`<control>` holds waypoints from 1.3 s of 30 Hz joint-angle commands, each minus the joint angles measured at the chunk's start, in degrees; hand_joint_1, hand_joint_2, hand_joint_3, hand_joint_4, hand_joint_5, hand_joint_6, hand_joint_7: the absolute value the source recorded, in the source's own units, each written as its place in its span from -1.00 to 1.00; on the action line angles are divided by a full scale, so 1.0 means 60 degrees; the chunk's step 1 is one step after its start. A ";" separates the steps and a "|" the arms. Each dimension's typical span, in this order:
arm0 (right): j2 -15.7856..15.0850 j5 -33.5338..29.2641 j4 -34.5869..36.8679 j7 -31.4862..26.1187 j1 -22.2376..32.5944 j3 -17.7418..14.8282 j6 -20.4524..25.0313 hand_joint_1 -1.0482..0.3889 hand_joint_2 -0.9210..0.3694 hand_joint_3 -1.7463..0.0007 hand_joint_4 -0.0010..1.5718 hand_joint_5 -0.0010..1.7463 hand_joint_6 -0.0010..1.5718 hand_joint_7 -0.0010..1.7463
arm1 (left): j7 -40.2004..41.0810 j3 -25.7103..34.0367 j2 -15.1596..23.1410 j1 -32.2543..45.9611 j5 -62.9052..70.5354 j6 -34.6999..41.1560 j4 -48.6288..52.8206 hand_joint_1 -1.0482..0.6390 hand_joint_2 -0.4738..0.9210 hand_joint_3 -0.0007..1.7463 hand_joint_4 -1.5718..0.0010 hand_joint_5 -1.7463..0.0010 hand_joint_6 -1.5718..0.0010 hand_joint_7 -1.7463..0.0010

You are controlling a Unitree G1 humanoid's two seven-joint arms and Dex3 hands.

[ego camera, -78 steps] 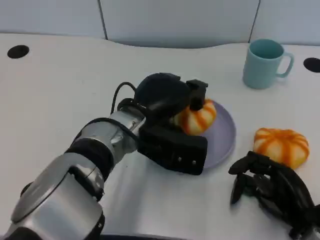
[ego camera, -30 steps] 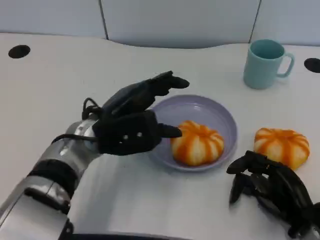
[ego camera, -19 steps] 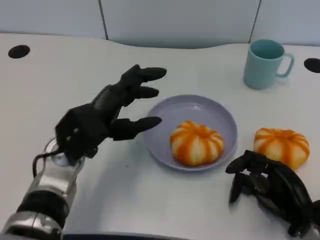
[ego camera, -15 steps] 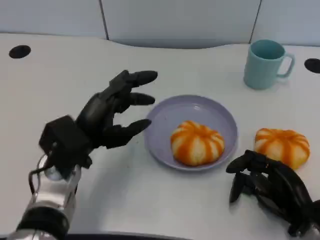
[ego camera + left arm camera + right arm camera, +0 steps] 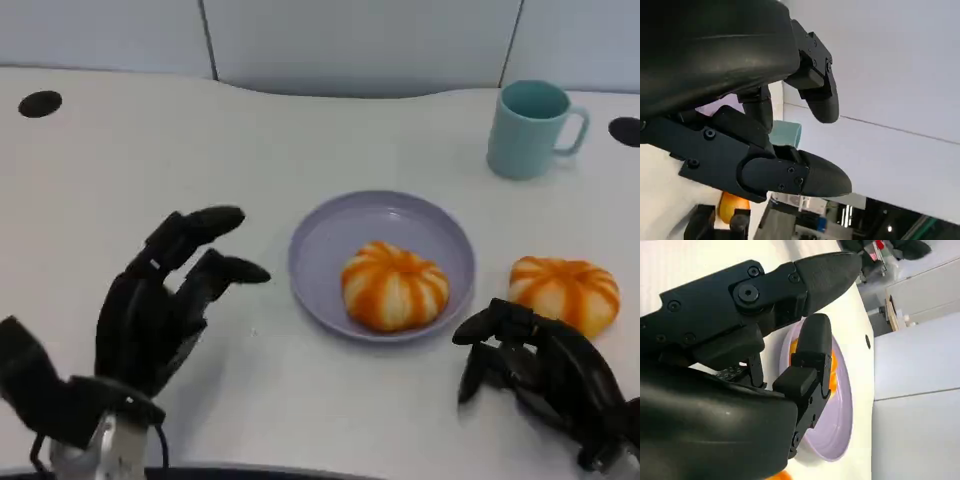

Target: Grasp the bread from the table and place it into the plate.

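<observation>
Bread (image 5: pixel 394 286) sits inside the lilac plate (image 5: pixel 330 225), toward its near right side, so by my judgement the placing is done for that piece; a second striped bun (image 5: pixel 562 290) lies on the worktop (image 5: pixel 120 150) just right of the plate, outside it. My left hand (image 5: pixel 160 310) hangs at the near left, well apart from the plate, fingers (image 5: pixel 215 220) spread and holding nothing. My right hand (image 5: pixel 535 370) rests near the right, just this side of the second bun, fingers curled in with nothing in them. If the loose bun is next, I judge the right hand is better placed: spread the fingers first, come over the bun from above, close gently around its sides since it looks soft, then lift above the rim before crossing left, setting it down beside the first piece, not on it. A teal mug (image 5: pixel 530 128) stands far right, out of that path. The head view gives the whole layout; the right wrist view shows the plate's rim and bread past my fingers (image 5: pixel 810 355), while the left wrist view catches an orange scrap beyond the hand.
</observation>
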 commanded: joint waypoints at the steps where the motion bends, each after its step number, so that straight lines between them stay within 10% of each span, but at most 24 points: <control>1: -0.0101 -0.0117 0.0153 -0.0214 0.0292 -0.0022 0.0190 -0.34 -1.00 0.88 -0.19 0.78 -0.07 0.17 | 0.0088 0.0162 -0.0063 0.0768 -0.0212 0.0604 -0.1006 -0.73 1.00 -0.74 0.54 -0.98 0.54 -0.52; 39: -0.0138 -0.0081 0.0676 0.0188 0.0157 -0.0304 -0.0147 -0.33 -1.00 0.86 -0.13 0.75 -0.03 0.12 | 0.0311 0.1258 -0.0197 0.1593 0.0478 0.0014 0.0160 -0.64 1.00 -0.83 0.37 -1.00 0.57 -0.99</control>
